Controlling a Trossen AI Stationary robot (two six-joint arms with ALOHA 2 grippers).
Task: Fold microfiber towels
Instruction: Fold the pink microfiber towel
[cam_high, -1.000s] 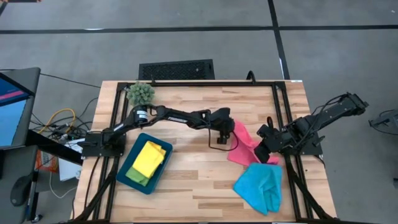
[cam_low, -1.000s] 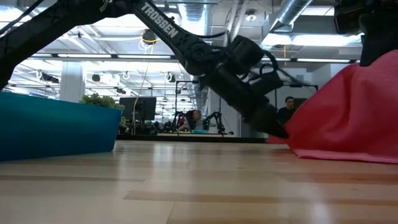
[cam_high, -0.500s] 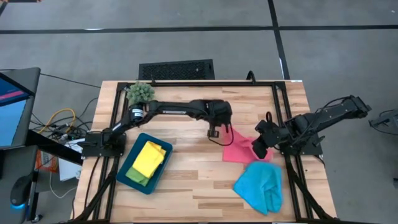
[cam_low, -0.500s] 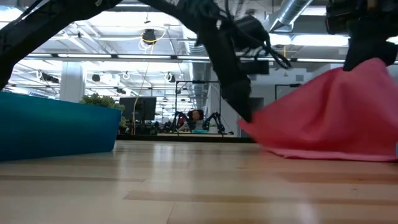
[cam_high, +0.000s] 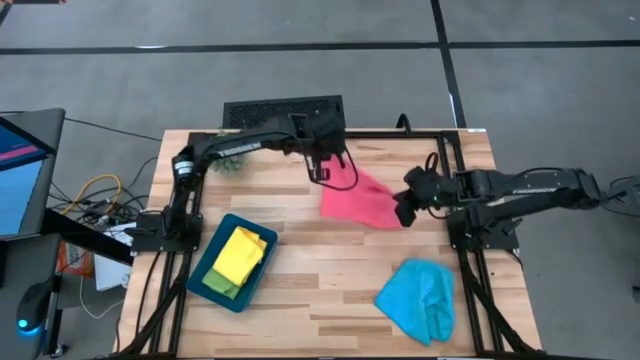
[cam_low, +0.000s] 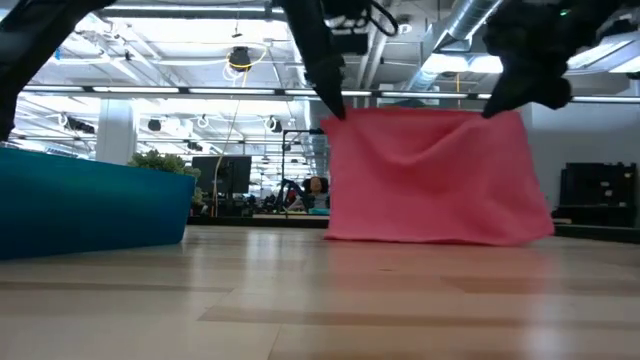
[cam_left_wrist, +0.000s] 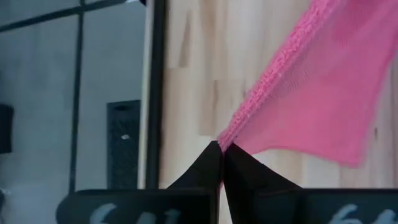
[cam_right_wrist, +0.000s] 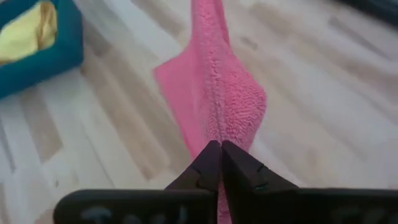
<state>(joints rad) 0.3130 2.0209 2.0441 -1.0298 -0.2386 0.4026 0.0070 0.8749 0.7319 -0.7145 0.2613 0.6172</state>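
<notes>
Currently both claws clamp the pink towel (cam_high: 358, 198): left claw (cam_high: 322, 172) on one top corner, right claw (cam_high: 404, 210) on the other, stretching it above the tabletop (cam_high: 320, 290), right of the tray (cam_high: 210, 282).

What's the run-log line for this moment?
left claw: shut on pink towel corner | right claw: shut on other corner | towel: lifted, stretched between | blue towel: unfolded

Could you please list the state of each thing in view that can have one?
pink towel: held up by two corners, lower edge on the table.
left gripper: shut on pink towel.
right gripper: shut on pink towel.
blue towel: crumpled, unfolded.
yellow towel: folded in tray.
</notes>
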